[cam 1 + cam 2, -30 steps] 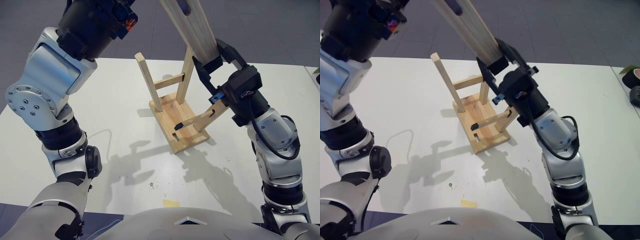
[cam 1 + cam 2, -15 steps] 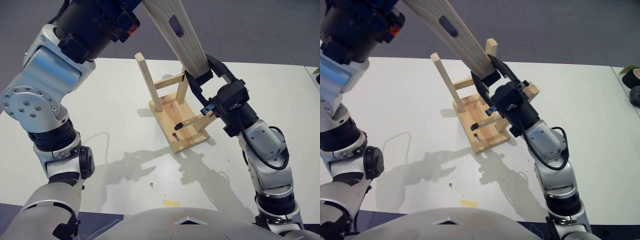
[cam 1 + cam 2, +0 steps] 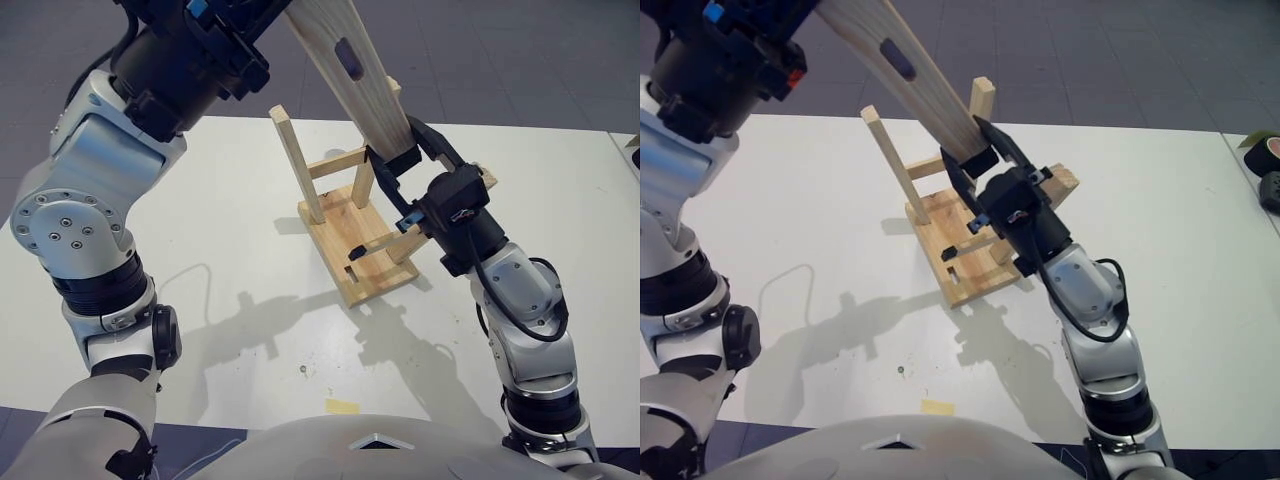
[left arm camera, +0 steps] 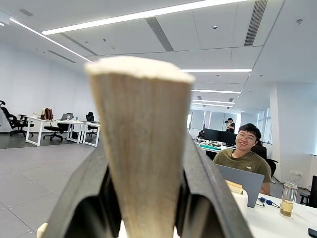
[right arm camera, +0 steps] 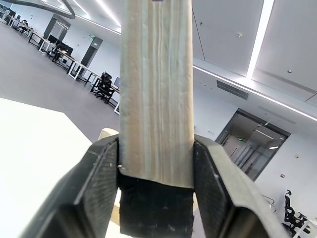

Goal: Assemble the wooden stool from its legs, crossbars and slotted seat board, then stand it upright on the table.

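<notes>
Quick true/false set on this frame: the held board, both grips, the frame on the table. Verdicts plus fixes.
1. The left gripper and right gripper clamp the same board, one at each end. True.
2. That board lies flat. False: it is held tilted in the air over the partly built stool on the table.
3. The board has an oval slot. True.
4. The right gripper's fingers are open, clear of the board. False: they are shut on its lower end.

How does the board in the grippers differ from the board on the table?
The held board is tilted in the air, clamped by the left gripper and right gripper; the base board lies flat on the table. The held board carries nothing; the base board bears legs. Both are pale wood.
</notes>
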